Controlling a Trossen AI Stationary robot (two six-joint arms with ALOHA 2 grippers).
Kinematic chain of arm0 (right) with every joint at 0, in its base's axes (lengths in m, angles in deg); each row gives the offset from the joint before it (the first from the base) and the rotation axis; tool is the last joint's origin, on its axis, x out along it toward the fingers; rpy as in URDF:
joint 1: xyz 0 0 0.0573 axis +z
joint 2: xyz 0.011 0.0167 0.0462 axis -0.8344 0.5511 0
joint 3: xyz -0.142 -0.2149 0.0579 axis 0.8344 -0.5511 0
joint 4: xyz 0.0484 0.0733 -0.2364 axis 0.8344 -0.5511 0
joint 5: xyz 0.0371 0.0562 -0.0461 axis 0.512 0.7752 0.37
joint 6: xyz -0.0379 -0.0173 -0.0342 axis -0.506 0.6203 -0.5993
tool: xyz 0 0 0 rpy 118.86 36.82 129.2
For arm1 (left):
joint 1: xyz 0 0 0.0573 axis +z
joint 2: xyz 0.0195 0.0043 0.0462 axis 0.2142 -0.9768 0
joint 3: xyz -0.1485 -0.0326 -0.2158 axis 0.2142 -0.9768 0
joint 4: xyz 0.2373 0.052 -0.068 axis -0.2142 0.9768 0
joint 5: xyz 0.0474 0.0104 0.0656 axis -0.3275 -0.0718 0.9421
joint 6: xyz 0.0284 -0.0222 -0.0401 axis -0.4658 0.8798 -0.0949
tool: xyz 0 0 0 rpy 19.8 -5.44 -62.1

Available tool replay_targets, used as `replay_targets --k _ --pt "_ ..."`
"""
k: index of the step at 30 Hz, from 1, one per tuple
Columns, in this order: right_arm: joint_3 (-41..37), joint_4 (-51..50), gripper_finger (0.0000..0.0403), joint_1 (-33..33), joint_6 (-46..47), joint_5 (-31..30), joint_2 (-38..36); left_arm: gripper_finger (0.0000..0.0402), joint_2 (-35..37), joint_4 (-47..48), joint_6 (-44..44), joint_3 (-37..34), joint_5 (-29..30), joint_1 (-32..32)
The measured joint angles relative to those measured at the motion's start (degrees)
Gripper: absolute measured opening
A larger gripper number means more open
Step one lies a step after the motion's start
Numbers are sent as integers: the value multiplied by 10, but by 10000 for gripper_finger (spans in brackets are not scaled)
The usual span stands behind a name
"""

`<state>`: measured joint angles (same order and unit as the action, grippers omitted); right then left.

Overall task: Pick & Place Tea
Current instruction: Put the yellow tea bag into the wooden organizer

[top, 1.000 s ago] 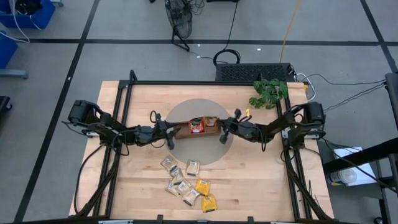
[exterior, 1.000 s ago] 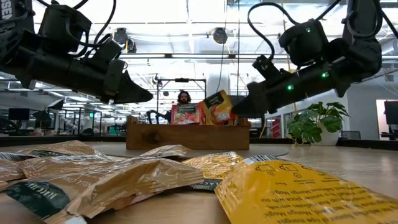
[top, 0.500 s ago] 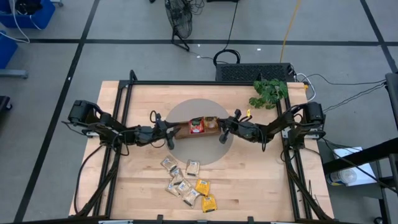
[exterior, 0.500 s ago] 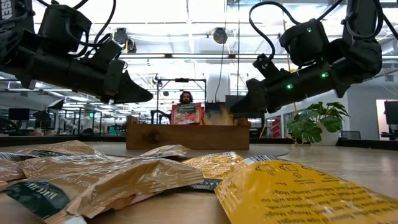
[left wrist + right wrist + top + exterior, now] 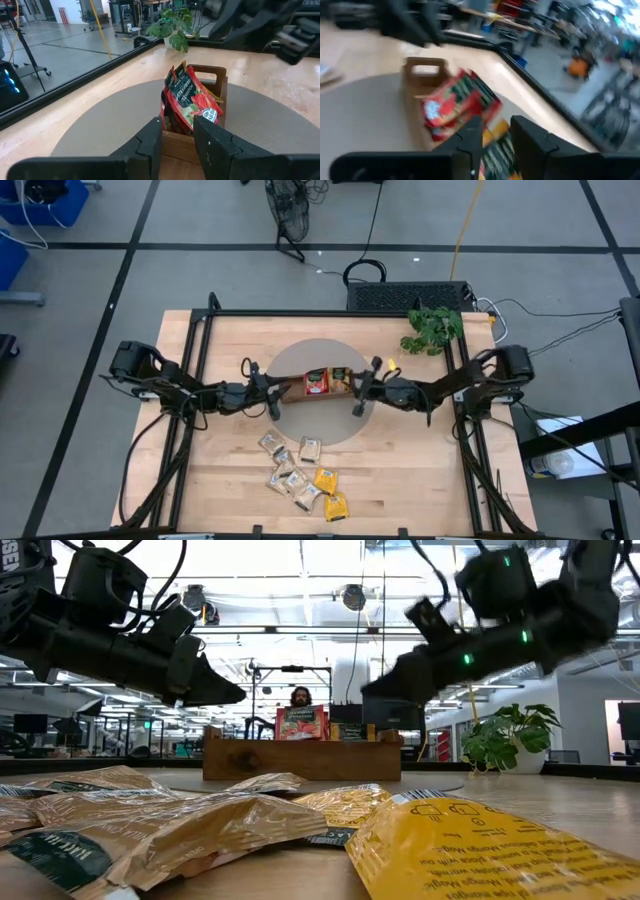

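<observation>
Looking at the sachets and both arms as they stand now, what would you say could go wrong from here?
1. The red tea sachets lean tilted in the brown wooden tray; a nudge might tip them out.
2. The left gripper and right gripper flank the tray closely and could knock it or each other.
3. The loose beige and yellow sachets overlap near the table's front edge, so a grab may lift two.

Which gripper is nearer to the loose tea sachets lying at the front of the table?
Neither clearly: the left gripper and right gripper hover at opposite ends of the tray, both well behind the sachets.
</observation>
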<state>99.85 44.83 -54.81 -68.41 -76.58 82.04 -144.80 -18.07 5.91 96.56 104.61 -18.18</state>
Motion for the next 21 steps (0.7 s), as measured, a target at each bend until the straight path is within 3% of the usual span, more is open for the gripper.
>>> replay_targets --k 5,8,10,15,21 --pt "179 -396 11 22 -90 9 -66 115 0 0 0 0 0 0" --pt "308 -625 4 7 -65 63 -51 115 0 0 0 0 0 0" --pt "368 -722 1 -7 -54 90 -22 115 0 0 0 0 0 0" --pt "414 -828 0 -35 -32 175 52 115 0 -3 0 1 1 0" --pt "418 -844 0 -41 -23 178 99 115 0 0 0 1 2 0"
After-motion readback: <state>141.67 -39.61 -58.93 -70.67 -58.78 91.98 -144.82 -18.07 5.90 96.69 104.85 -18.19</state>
